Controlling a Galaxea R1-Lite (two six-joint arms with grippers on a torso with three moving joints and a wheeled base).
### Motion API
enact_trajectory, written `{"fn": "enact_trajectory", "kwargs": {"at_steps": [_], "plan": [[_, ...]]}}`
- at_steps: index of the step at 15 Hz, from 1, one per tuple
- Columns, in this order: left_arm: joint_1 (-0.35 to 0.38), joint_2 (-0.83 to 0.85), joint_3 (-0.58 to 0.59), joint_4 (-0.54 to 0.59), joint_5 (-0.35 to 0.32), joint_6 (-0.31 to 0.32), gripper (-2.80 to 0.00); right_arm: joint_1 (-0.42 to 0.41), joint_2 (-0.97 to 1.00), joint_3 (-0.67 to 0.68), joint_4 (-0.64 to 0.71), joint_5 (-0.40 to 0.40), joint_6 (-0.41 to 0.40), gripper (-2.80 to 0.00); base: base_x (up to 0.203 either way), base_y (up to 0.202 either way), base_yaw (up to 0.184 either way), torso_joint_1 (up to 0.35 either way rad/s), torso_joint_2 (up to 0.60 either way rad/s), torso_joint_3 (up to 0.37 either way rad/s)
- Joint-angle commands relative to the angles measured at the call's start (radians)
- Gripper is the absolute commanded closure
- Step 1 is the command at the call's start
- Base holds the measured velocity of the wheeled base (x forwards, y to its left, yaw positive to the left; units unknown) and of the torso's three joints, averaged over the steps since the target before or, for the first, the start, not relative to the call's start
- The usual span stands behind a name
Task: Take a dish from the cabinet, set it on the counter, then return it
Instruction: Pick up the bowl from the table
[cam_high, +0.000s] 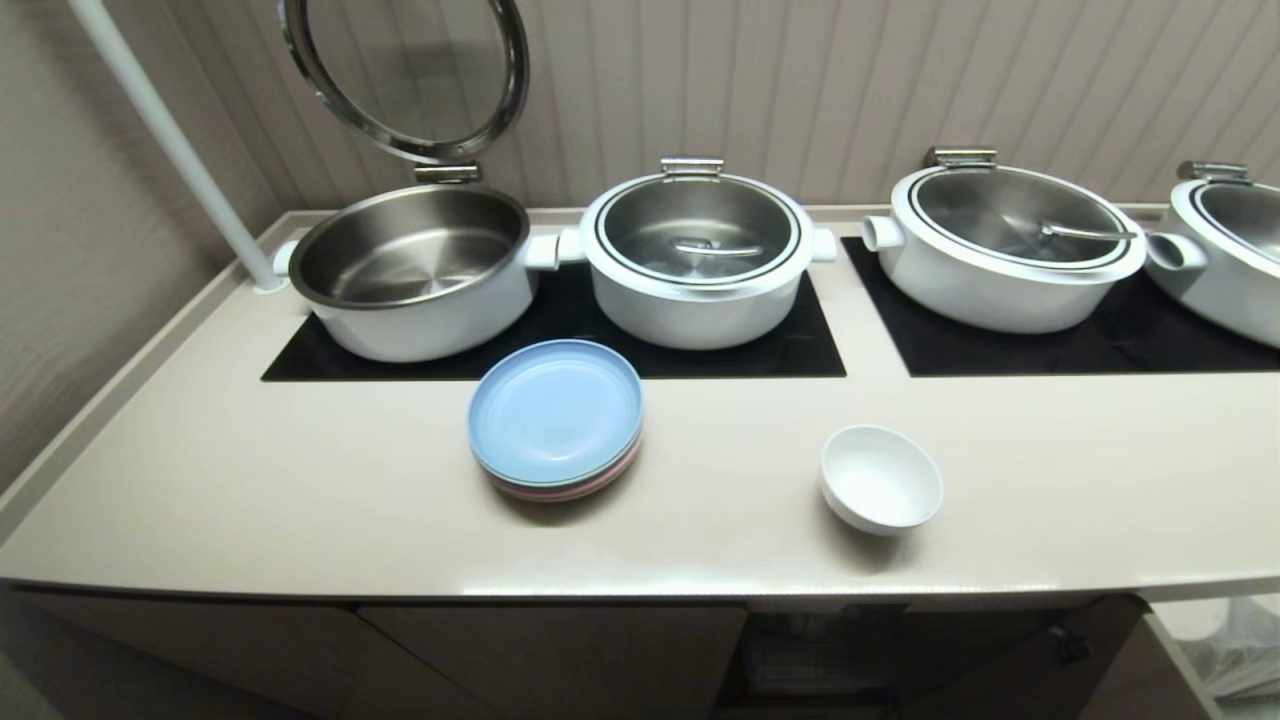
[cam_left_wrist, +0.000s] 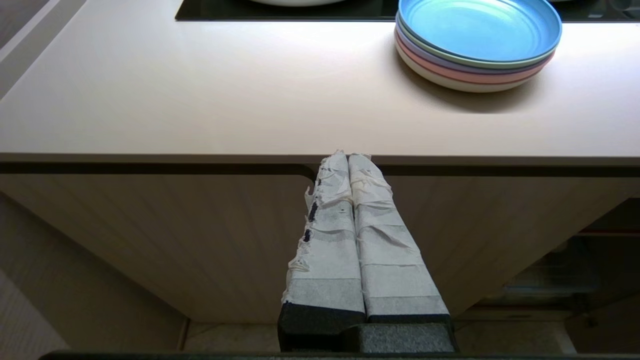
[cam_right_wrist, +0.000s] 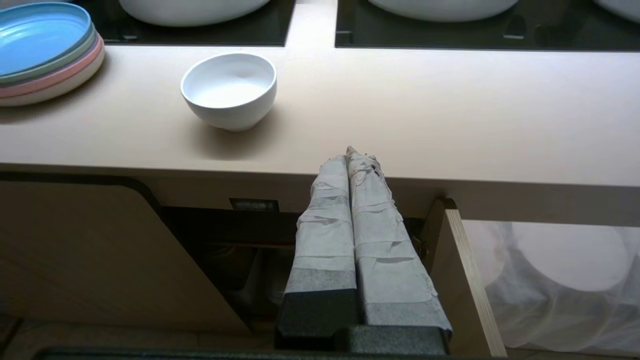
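The bowl is sitting upright on the counter, near the front edge, well apart from any gripper and to the right of the plate stack. It is showing empty, its white inside plain.

The right gripper is hanging in front of the counter's front edge, below the worktop level, with its taped fingers pressed together and gripping nothing. Behind it the cabinet is standing open, the door swung aside and the interior lying in shadow; a small dark label is showing under the counter edge. A bag-lined bin is sitting in the niche to the right.

The left gripper is likewise hanging before the counter edge, facing a closed ribbed door, its taped fingers together and holding nothing.

On the hob panels behind, four white pots are standing in a row. The leftmost pot is standing with its lid raised; the others are showing glass lids closed.

Neither arm is appearing in the head view.
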Motion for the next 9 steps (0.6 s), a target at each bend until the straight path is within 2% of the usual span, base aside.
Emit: {"fn": "enact_trajectory", "kwargs": {"at_steps": [1,5,9], "plan": [[0.001,0.000,0.000,0.000,0.000,0.000,0.00,0.000,0.014,-0.055,0.028,0.012,0.001,0.00,0.000,0.000,0.000,0.000,0.00,0.000],[0.001,0.000,0.000,0.000,0.000,0.000,0.00,0.006,0.166,-0.132,0.032,0.012,-0.001,0.00,0.000,0.000,0.000,0.000,0.00,0.000],[0.000,0.000,0.000,0.000,0.000,0.000,0.00,0.083,0.407,-0.203,0.004,0.011,-0.011,0.00,0.000,0.000,0.000,0.000,0.00,0.000]]}}
